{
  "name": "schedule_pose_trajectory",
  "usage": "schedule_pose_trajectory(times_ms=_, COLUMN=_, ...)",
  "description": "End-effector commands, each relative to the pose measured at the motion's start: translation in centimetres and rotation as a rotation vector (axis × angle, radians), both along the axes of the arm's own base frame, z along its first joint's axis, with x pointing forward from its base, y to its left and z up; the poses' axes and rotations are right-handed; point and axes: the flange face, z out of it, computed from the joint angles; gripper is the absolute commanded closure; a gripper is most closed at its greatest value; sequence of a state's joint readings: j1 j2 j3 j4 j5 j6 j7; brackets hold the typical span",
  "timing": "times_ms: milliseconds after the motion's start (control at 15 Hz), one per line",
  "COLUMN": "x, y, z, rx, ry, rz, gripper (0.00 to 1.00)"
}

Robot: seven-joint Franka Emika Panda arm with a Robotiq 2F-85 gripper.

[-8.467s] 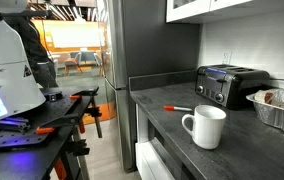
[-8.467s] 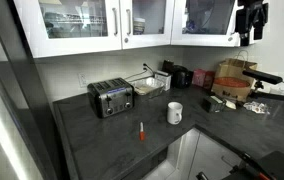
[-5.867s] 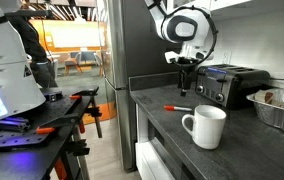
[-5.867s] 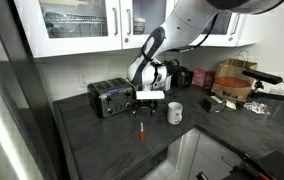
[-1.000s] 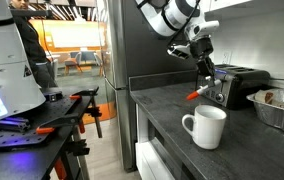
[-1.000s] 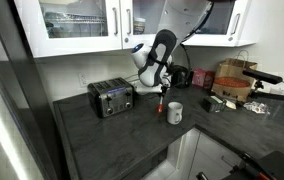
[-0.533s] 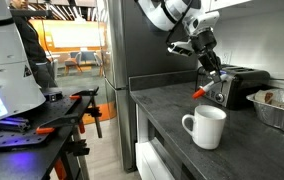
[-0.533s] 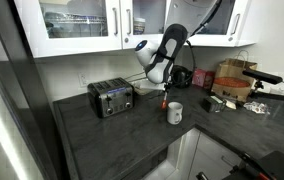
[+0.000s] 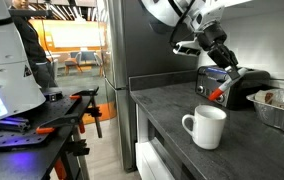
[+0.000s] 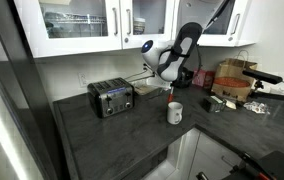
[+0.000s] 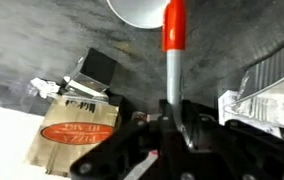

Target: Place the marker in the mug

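A dark bench (image 9: pixel 172 108) runs along the wall, with white glass-front cabinets (image 10: pixel 82 25) above it in an exterior view. The arm (image 9: pixel 187 12) reaches in from the top and bends down toward the middle of the bench; in an exterior view (image 10: pixel 182 45) it stands in front of the cabinets.

A black-and-silver toaster (image 10: pixel 110 98) sits on the bench, well to the left of the mug in that view. In an exterior view the toaster (image 9: pixel 247 85) is at the far side, behind the mug and partly hidden by the arm. A foil tray (image 9: pixel 282 112) lies at the right edge, near the toaster. In the wrist view, the tray (image 11: pixel 277 80) is at the right and a brown bag (image 11: pixel 77 128) with an orange label at the lower left.

The white mug (image 9: pixel 207 128) stands upright on the bench near its front edge, handle to the left. In an exterior view the mug (image 10: pixel 174 112) is right below the tool.

The tool (image 9: pixel 225 82) points down and is clenched on the marker (image 9: pixel 218 96), which hangs from it with its red end lowest. That end is just above the mug's rim and slightly to the right in this view, not inside. In an exterior view the marker (image 10: pixel 172 94) is directly over the mug. In the wrist view the tool (image 11: pixel 174 108) grips the pale body, and the marker's (image 11: pixel 172 40) red end overlaps the edge of the mug's opening (image 11: pixel 137 8).
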State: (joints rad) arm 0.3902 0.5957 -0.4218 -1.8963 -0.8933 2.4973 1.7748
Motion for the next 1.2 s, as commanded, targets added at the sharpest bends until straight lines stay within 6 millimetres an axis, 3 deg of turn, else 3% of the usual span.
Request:
schedule_pose_trajectory(times_ms=0, x=-0.6, y=-1.3, z=-0.3, rx=0.002, ry=-0.035, rz=-0.011, gripper=0.95)
schedule_pose_trajectory(times_ms=333, x=-0.8, y=-3.0, z=-3.0, rx=0.005, ry=0.002, rz=-0.02, gripper=0.95)
schedule_pose_trajectory(times_ms=733, x=-1.5, y=-2.8, z=-6.4, rx=0.047, ry=0.069, rz=-0.018, gripper=0.95)
schedule_pose_trajectory(times_ms=800, x=-1.6, y=-2.7, z=-6.7, rx=0.05, ry=0.079, rz=-0.016, gripper=0.65)
schedule_pose_trajectory(times_ms=1133, x=-1.9, y=-2.6, z=-6.0, rx=0.136, ry=0.106, rz=-0.024, gripper=0.25)
